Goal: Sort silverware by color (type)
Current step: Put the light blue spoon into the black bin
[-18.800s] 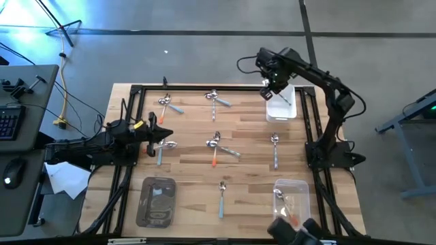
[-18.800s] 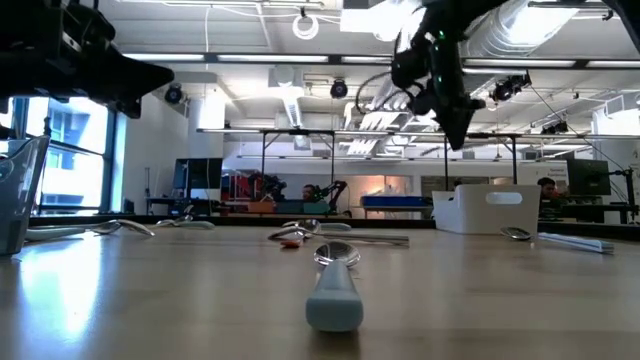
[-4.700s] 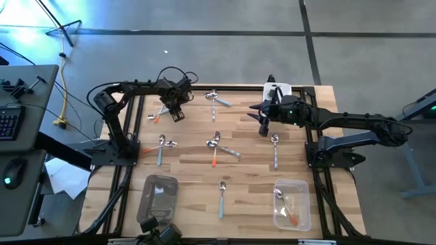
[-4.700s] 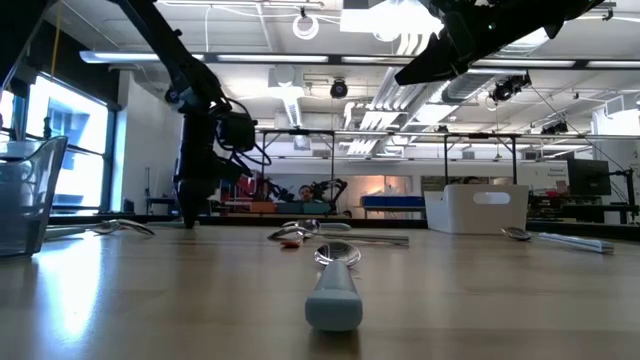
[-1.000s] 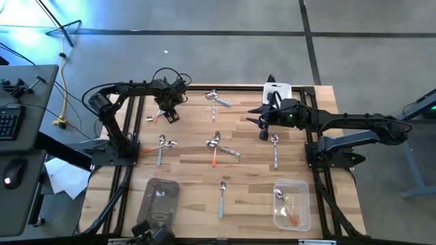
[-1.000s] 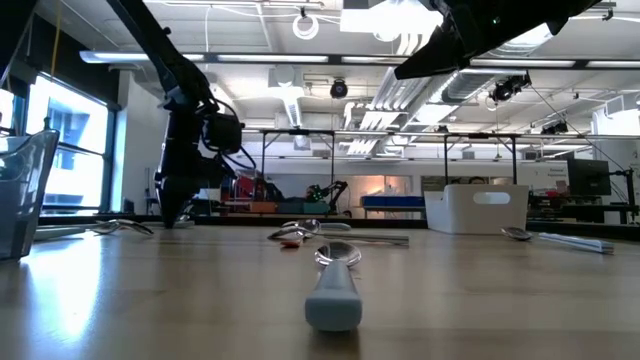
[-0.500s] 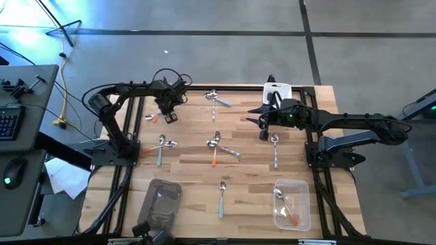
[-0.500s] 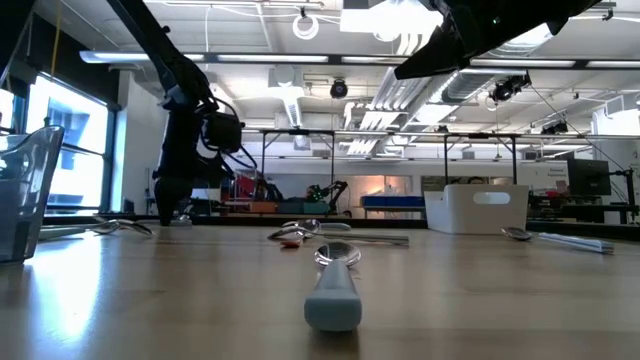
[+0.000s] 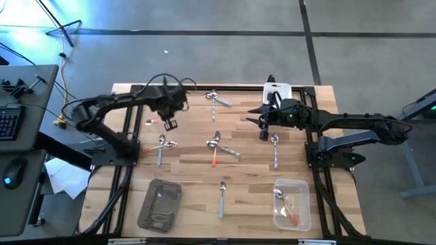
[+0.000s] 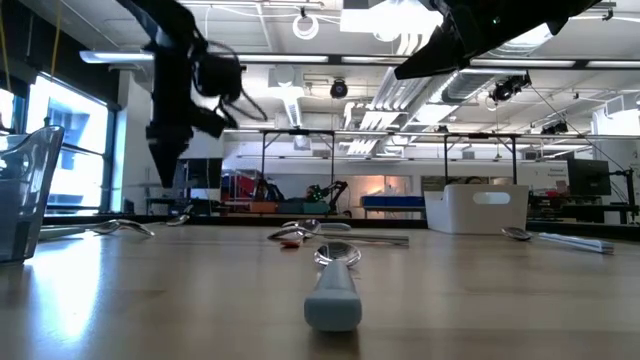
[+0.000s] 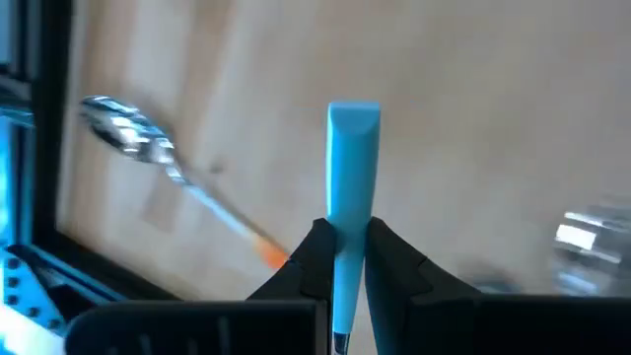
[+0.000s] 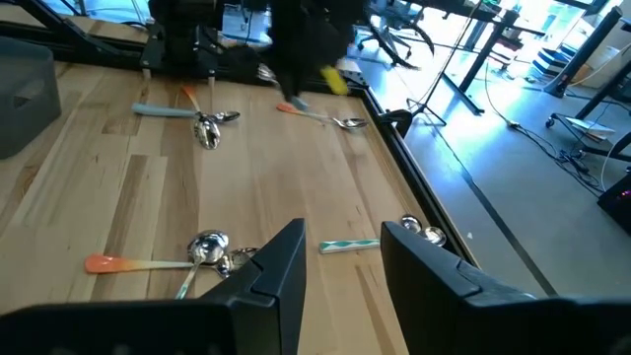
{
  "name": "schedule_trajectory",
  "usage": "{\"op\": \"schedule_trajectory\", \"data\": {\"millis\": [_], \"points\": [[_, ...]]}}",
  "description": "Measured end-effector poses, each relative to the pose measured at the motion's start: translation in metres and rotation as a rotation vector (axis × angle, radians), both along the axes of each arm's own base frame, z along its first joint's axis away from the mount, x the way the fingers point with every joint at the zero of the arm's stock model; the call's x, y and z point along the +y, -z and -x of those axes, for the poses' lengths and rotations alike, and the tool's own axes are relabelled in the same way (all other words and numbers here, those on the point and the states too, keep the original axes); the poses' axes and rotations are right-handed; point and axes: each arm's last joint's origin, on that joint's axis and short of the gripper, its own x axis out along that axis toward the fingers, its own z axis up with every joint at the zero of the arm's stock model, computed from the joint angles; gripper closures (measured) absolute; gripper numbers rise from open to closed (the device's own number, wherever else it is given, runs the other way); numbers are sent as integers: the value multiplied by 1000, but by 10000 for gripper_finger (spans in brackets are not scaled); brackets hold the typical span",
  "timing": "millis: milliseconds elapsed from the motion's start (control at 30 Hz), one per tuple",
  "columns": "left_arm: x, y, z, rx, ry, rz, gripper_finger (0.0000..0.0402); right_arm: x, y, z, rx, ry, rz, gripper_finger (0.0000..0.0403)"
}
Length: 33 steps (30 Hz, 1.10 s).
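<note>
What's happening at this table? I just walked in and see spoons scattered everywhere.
A two-armed robot is sorting spoons by handle colour. The left gripper is shut on a light blue spoon, held above the table's far left area where an orange-handled spoon lies. The right gripper hangs open over the middle right. Several spoons are still loose on the wooden table.

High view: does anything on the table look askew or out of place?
The grey tub near the table's front left corner sits slightly twisted against the table edge, while the clear tub on the right lies square. The loose spoons are just unsorted; nothing looks spilled or damaged.
</note>
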Motion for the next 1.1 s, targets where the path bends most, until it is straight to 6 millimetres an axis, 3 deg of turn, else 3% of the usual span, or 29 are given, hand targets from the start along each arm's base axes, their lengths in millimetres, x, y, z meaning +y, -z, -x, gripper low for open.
{"op": "schedule_trajectory", "data": {"millis": [267, 467, 667, 833, 1100], "points": [[-104, -44, -4, -256, 64, 102, 385, 0, 0, 0, 0, 0, 0, 284], [-174, -77, 1, -317, 79, 210, 385, 0, 0, 0, -1, 0, 1, 284], [-235, -101, 7, -312, 320, 325, 385, 0, 0, 0, -3, 1, -3, 284], [-276, -97, 14, -246, 578, 330, 385, 0, 0, 0, -4, 2, -6, 284], [-315, -54, -2, -13, 929, 215, 385, 0, 0, 0, -4, 2, -6, 284]]}}
